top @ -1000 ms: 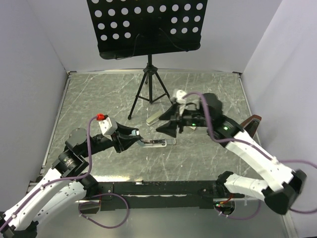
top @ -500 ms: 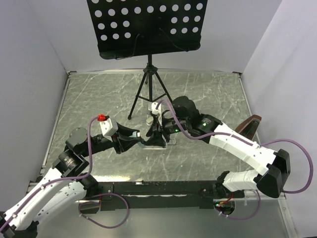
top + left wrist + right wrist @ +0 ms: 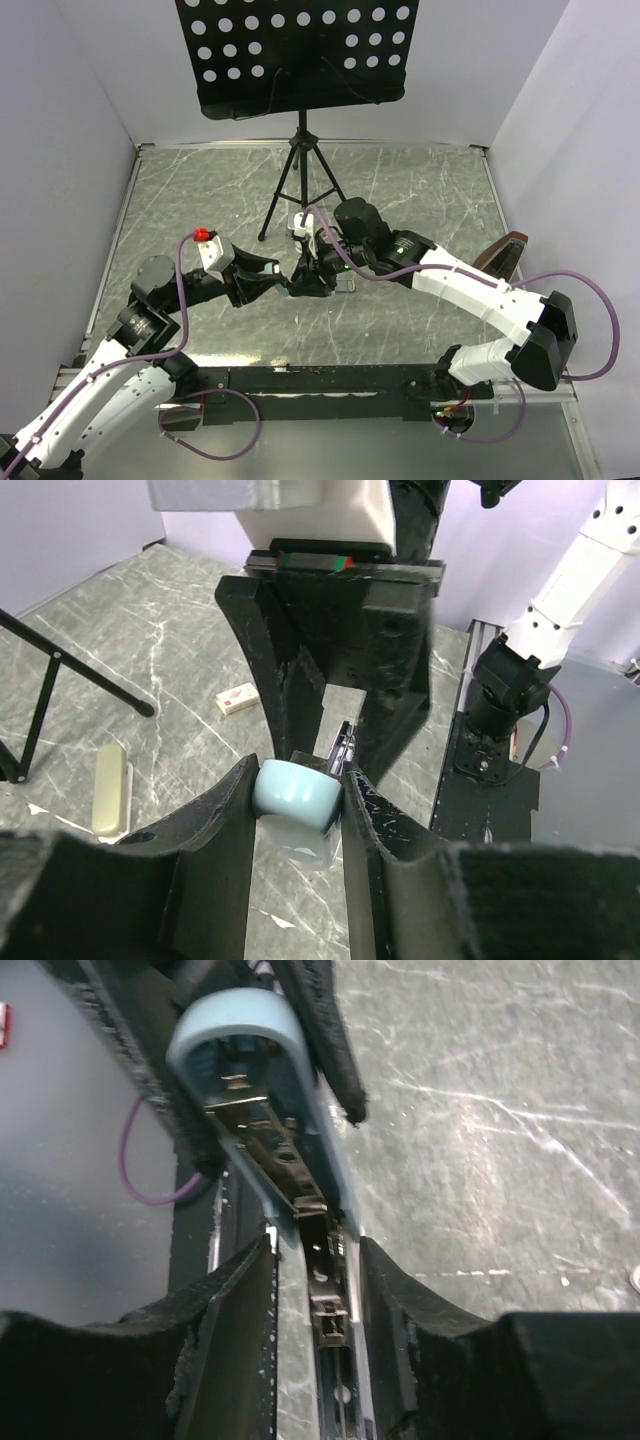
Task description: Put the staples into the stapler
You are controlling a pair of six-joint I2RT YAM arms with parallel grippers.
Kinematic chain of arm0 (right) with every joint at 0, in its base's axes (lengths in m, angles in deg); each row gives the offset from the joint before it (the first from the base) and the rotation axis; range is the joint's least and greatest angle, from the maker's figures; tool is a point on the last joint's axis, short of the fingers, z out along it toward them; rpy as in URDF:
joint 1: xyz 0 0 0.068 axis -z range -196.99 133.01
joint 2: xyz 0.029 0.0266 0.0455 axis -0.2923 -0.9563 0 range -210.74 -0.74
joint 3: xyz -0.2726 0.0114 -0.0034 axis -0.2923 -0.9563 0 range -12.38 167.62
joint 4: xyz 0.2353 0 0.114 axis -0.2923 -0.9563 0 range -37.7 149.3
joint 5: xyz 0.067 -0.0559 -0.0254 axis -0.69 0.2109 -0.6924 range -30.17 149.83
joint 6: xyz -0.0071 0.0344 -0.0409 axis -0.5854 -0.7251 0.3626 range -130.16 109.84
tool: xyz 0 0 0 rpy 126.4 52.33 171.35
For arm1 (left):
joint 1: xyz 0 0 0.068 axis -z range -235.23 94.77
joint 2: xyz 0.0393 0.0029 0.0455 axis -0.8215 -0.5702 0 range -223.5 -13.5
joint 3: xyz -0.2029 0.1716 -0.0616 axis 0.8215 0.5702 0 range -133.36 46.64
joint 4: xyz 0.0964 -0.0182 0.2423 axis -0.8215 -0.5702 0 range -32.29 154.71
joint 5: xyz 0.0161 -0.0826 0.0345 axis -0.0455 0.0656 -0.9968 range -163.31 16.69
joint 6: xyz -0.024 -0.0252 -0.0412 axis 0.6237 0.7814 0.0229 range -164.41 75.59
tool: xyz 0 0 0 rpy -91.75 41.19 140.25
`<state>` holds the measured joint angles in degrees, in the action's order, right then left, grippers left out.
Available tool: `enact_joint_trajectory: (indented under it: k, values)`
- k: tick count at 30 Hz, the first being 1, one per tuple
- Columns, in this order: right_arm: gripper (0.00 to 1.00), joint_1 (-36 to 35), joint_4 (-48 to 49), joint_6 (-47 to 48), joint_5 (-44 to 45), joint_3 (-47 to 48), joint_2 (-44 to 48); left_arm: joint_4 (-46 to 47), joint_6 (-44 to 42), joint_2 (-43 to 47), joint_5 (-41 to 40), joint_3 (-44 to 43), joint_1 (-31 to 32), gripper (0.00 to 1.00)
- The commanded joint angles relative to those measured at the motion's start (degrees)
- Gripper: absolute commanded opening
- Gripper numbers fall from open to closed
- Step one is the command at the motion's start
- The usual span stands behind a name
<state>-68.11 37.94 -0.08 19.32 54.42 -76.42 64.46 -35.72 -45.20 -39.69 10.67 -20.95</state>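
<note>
The light blue stapler lies between both arms at mid-table, opened, its top cover raised off the metal channel. My left gripper is shut on its rounded rear end. Coming from the opposite side, my right gripper straddles the channel, both fingers still closing on the stapler's sides. From above, the left gripper and the right gripper nearly meet, and only the stapler's tip shows. A small white-and-tan box of staples lies on the table beyond.
A black music stand on a tripod rises at the back centre, one leg reaching near the work spot. A pale yellowish stapler-like bar lies near the box. A brown object sits at the table's right edge.
The right arm swung left from mid-table onto the stapler, and its jaws narrowed around it. The left arm kept still, holding the stapler's end.
</note>
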Motion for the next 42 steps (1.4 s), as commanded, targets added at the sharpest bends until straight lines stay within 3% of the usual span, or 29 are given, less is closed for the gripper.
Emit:
enact_joint_trajectory:
  k: [1, 3, 8, 10, 15, 16, 19, 20, 24, 29, 36, 42]
  values:
    - [0.4, -0.7, 0.3, 1.1, 2.8, 2.7, -0.6, 5.0, 1.2, 0.9, 3.0, -0.2, -0.8, 0.01]
    - [0.34, -0.8, 0.4, 1.3, 2.6, 2.6, -0.9, 4.8, 1.2, 0.9, 2.8, -0.1, -0.9, 0.01]
    - [0.01, -1.4, 0.8, 1.3, 3.0, 2.5, -1.0, 4.0, 1.0, 0.8, 2.0, -0.3, -1.1, 0.01]
    - [0.0, -1.4, 1.3, 1.3, 3.4, 2.1, -0.8, 3.2, 0.5, 1.0, 0.6, -0.5, -1.1, 0.06]
    - [0.0, -1.4, 3.3, 0.4, 6.6, 1.0, -0.9, 1.3, 0.6, 4.1, -6.3, -0.2, -1.1, 0.4]
    - [0.0, -1.4, 3.5, 0.3, 7.2, 0.9, -1.0, 1.0, 0.8, 4.7, -8.9, 0.1, -1.1, 0.63]
    - [0.0, -1.4, 5.1, 0.2, 10.5, 0.1, -1.9, 0.4, 1.7, 7.8, -15.2, 1.1, -1.1, 0.97]
    - [0.0, -1.5, 5.6, 0.0, 12.5, -0.1, -2.8, 0.4, 1.9, 8.8, -17.7, 1.2, -1.1, 1.0]
    - [0.0, -1.7, 9.3, -0.4, 16.9, -2.0, -6.1, -1.8, 3.4, 15.8, -30.3, 2.9, -1.1, 0.99]
    - [0.0, -3.2, 21.1, -1.1, 22.3, -5.0, -12.4, -0.5, 5.3, 23.9, -45.8, 6.6, -1.1, 0.99]
    - [0.0, -7.3, 33.9, -2.2, 34.6, -6.6, -21.7, -1.5, 4.8, 27.8, -54.7, 7.5, -1.2, 0.99]
    - [0.0, -9.4, 40.1, -6.6, 47.1, -7.5, -26.7, -2.6, 4.8, 26.3, -56.0, 6.9, -1.5, 0.99]
